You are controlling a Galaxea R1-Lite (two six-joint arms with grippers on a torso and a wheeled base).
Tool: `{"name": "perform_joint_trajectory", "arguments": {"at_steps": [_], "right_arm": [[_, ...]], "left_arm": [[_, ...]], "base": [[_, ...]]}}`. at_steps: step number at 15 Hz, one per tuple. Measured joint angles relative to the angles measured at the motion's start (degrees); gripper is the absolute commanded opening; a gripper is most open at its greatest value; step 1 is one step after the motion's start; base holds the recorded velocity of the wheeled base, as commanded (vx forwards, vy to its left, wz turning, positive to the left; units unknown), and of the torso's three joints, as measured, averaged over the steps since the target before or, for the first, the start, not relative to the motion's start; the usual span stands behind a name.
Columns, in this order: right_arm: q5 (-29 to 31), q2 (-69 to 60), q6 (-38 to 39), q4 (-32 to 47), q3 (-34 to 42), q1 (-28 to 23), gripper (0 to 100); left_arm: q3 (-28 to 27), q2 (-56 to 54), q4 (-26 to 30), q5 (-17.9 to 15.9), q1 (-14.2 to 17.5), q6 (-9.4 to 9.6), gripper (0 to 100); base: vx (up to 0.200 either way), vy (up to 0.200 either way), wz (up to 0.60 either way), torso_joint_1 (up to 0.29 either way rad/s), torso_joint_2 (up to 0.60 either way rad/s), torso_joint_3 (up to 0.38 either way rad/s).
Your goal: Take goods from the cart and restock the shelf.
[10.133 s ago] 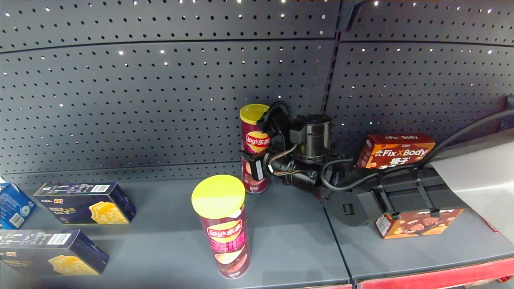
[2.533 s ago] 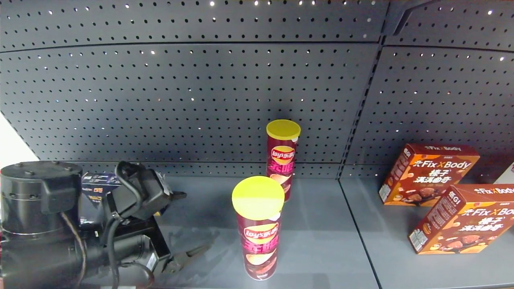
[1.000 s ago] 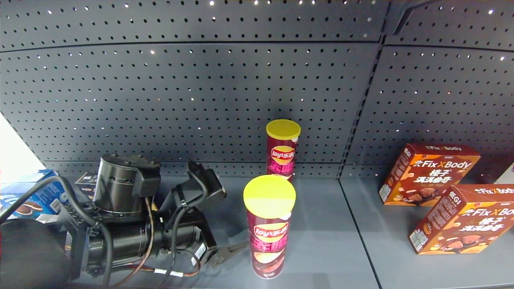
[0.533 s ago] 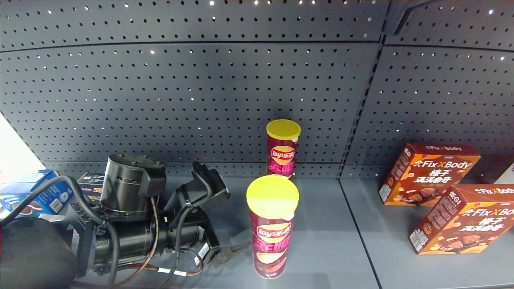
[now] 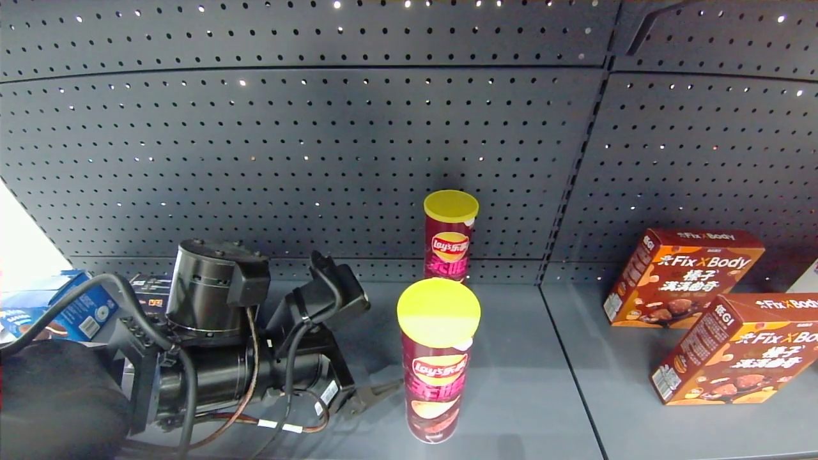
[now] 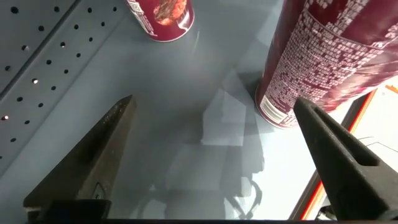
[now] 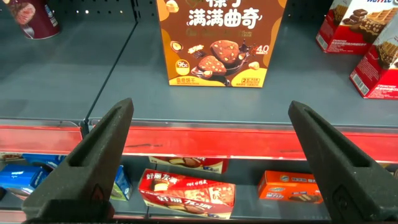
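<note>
Yellow-lidded cylindrical can [image 5: 438, 364], left hand [image 6: 214, 106] spread beside, perforated panel [image 5: 287, 160]

Dark grey perforated back panel [image 5: 287, 160]

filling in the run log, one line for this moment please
left gripper: open, beside front chips can | right gripper: open, empty | rear chips can: upright on shelf

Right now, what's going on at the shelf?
The left hand is open and low over the shelf, just left of the front chip can, which stands upright beside it, not gripped. A second can stands behind it, with two brown boxes to the right. The right hand is open and empty, out in front of the shelf edge.
</note>
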State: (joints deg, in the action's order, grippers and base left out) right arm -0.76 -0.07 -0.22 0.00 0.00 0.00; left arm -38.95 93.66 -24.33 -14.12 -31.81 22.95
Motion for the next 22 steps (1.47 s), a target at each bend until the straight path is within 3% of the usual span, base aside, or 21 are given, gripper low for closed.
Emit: {"name": "perform_joint_trajectory", "arguments": {"at_steps": [22], "right_arm": [[-0.02,0.0,-0.02,0.02,0.0,0.0,100]], "left_arm": [[-1.68,1.51,0.0,-0.05,-1.62,-0.98,100]], "base": [[0.0,0.0,0.0,0.0,0.0,0.0]]}}
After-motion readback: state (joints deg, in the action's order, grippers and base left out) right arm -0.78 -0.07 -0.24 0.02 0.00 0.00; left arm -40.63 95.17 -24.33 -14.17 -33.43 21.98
